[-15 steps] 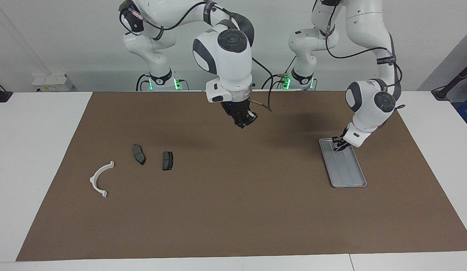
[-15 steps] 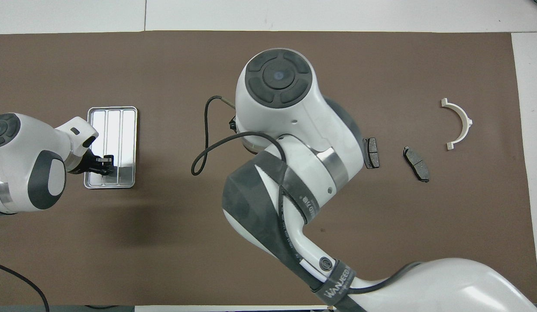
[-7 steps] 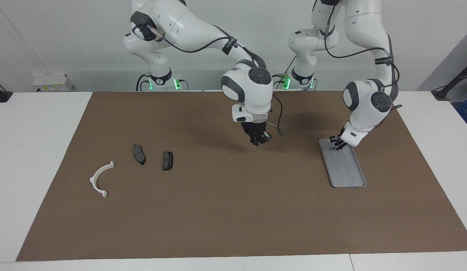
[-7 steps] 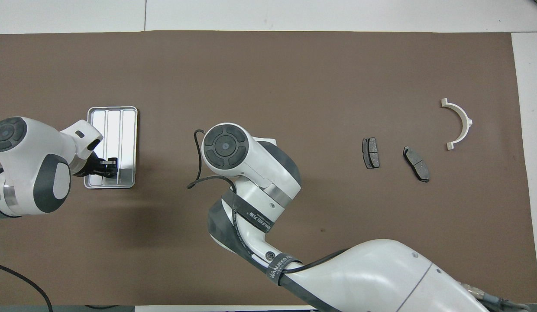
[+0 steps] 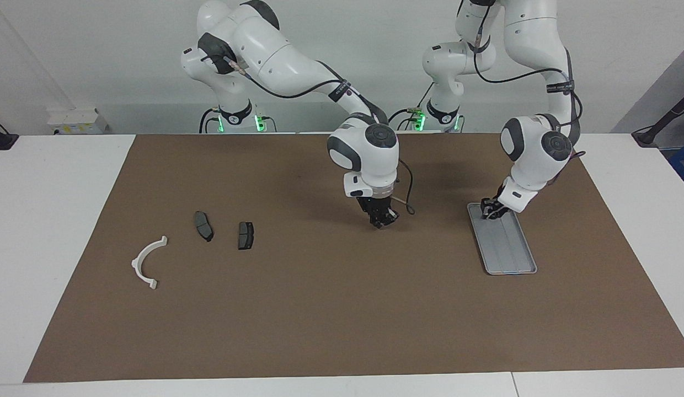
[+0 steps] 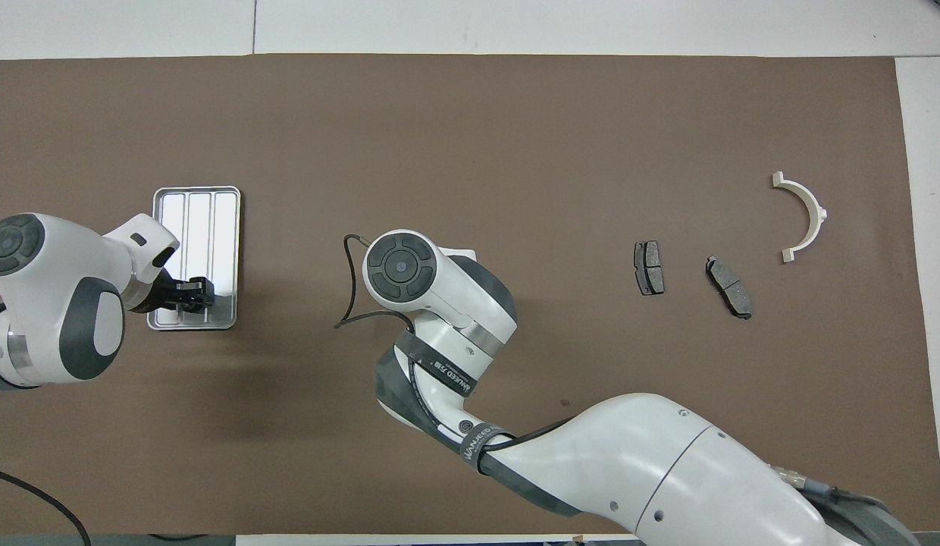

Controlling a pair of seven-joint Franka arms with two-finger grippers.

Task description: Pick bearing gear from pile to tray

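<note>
The pile lies toward the right arm's end of the brown mat: a white curved arc (image 5: 148,262) (image 6: 802,216) and two dark pads (image 5: 203,226) (image 5: 245,235). The silver tray (image 5: 510,251) (image 6: 212,216) sits toward the left arm's end. My left gripper (image 5: 490,212) (image 6: 195,293) is low over the tray's end nearest the robots. My right gripper (image 5: 384,221) hangs just above the mat's middle, between pile and tray, with a small part held in it. In the overhead view its own wrist hides it. No bearing gear shows in either view.
The brown mat (image 5: 320,309) covers most of the white table (image 5: 55,220). A loose black cable (image 6: 349,288) loops off the right arm's wrist. The right arm's forearm (image 6: 629,455) stretches over the mat's part nearest the robots.
The right arm has swung from high over the mat toward the tray and come down close to the mat. The left gripper has shifted slightly at the tray's end.
</note>
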